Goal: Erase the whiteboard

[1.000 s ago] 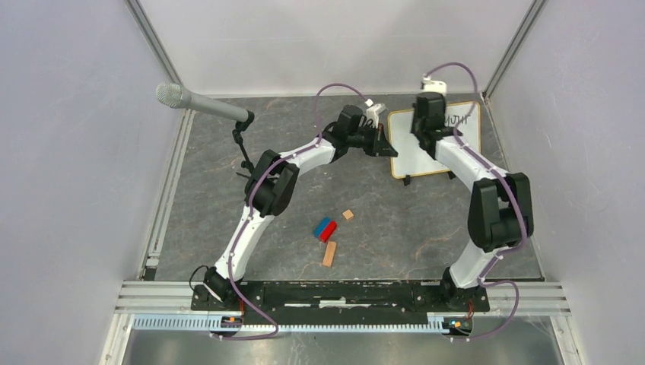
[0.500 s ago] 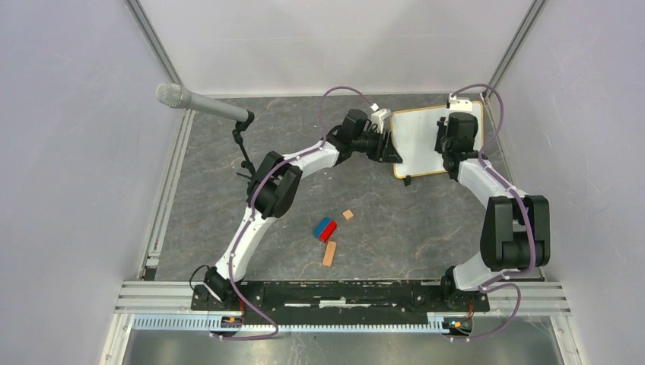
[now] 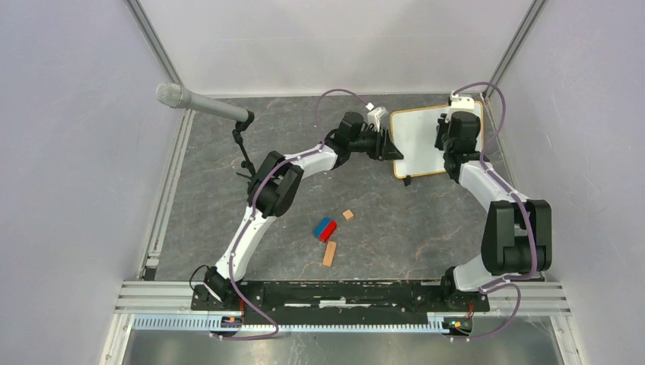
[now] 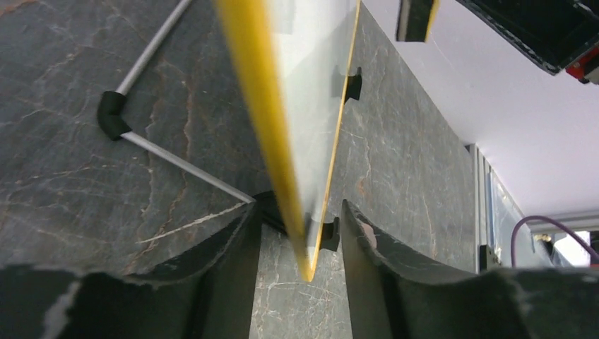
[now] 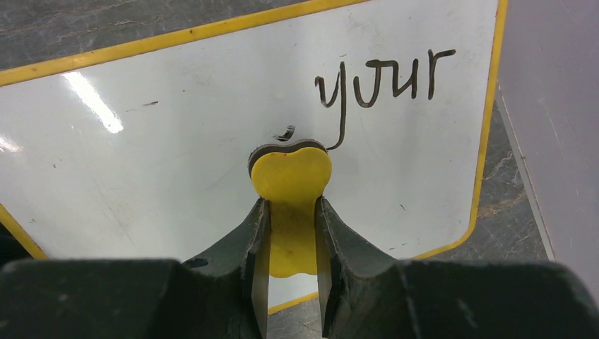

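**Board Flanked, Eraser at the Ink**

From above, found the whiteboard (image 3: 422,141) propped at the far right of the table (image 3: 228,190). Judged it light, stiff, slick-faced and tippy, best taken by its frame. Left wrist: saw the left pincer (image 4: 298,208) spread astride that frame, seemingly clear. Right wrist: saw the right pincer (image 5: 291,205) pinching a yellow eraser (image 5: 290,173) below the handwriting (image 5: 381,78).

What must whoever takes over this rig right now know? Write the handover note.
Left hand: open, fingers straddling the edge of the white rectangular yellow-framed whiteboard, not clamping it.
Right hand: shut on the yellow heart-shaped eraser, held at the board just below the writing.
Done: most of the board looks clean.
Left: the dark handwriting near one corner and a small smudge by the eraser.
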